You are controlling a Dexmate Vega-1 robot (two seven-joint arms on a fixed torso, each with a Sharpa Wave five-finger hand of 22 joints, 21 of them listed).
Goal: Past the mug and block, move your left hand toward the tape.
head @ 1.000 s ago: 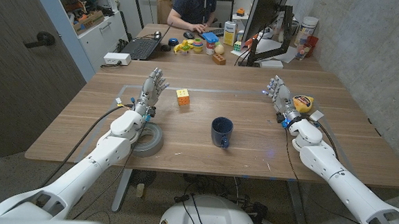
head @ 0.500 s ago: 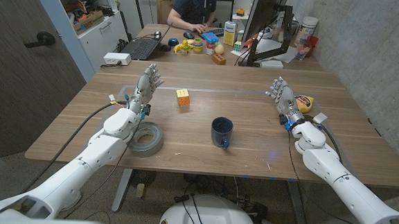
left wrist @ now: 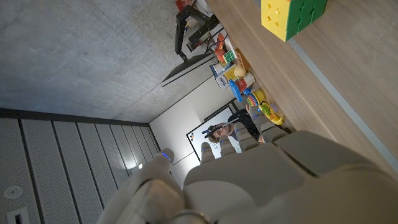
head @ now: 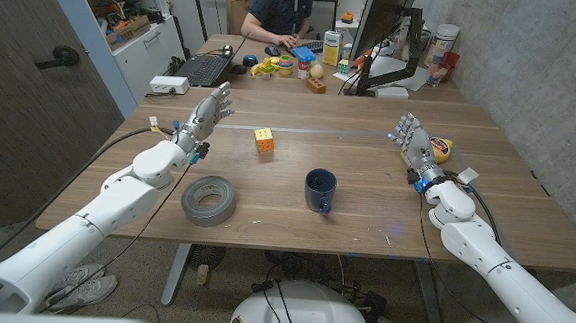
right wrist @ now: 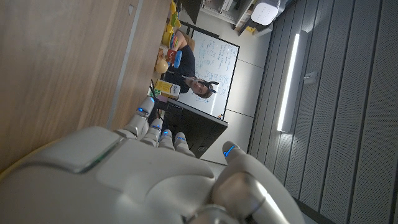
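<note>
A grey roll of tape (head: 210, 199) lies on the wooden table (head: 366, 201) at the front left. My left hand (head: 202, 118) is raised beyond it and to its left, open, fingers reaching toward the far edge and nothing held. The coloured cube block (head: 263, 140) stands right of that hand; the left wrist view shows this block (left wrist: 292, 14) ahead of the fingers (left wrist: 249, 180). A dark blue mug (head: 319, 190) stands mid-table. My right hand (head: 415, 144) stays open at the right side, fingers up, next to a yellow object (head: 439, 147).
A second desk behind the table carries a laptop (head: 206, 68), a monitor (head: 381, 27) and several small toys and boxes. A person (head: 277, 9) sits at it. A door (head: 33, 76) and shelves stand to the left, a concrete wall to the right.
My left arm has swung left and away from the tape, which it partly covered before and which now lies fully in sight. The right hand has shifted slightly right.
</note>
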